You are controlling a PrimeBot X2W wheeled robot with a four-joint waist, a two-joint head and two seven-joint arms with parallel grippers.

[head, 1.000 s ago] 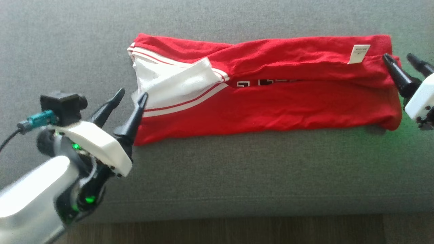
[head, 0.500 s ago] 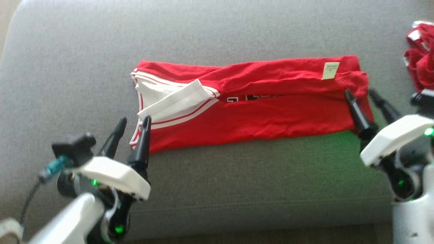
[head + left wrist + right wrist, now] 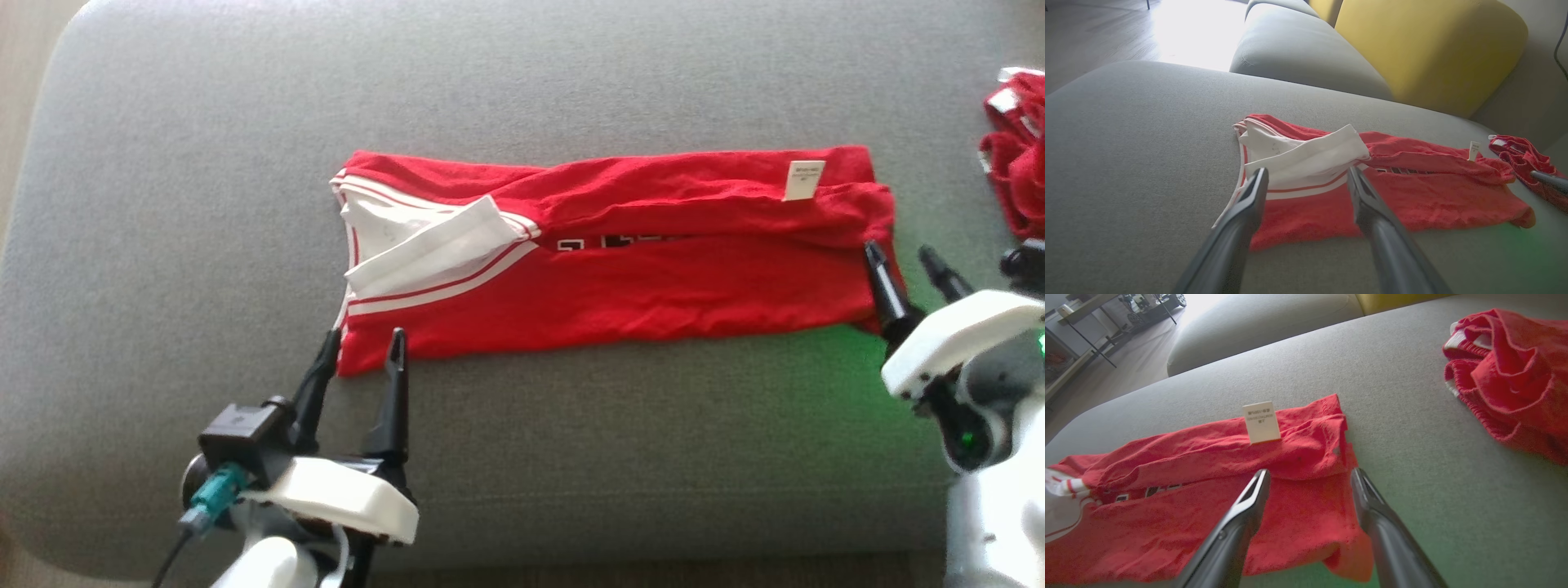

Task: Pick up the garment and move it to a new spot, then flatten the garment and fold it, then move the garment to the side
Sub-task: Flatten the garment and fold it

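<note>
The garment (image 3: 620, 286) is a red shirt with white striped sleeves, folded into a long band across the grey sofa seat (image 3: 571, 457). A white label (image 3: 803, 180) sticks up near its right end. My left gripper (image 3: 364, 339) is open at the band's near left corner, empty, with its fingertips over the cloth's edge. In the left wrist view the left gripper (image 3: 1306, 173) points at the white sleeve (image 3: 1306, 157). My right gripper (image 3: 900, 253) is open at the near right corner, one fingertip over the cloth edge. The right gripper (image 3: 1309, 475) hovers over the garment (image 3: 1188, 457) there, holding nothing.
A second crumpled red garment (image 3: 1016, 163) lies at the far right of the seat, also seen as a heap (image 3: 1515, 371) beyond my right gripper. A yellow back cushion (image 3: 1433, 49) and another grey cushion (image 3: 1306, 49) stand behind. The seat's front edge runs close below both grippers.
The head camera has tilted back, showing more of the seat. Both grippers have drawn back from the garment's ends to its near corners, and the left one has opened a little wider.
</note>
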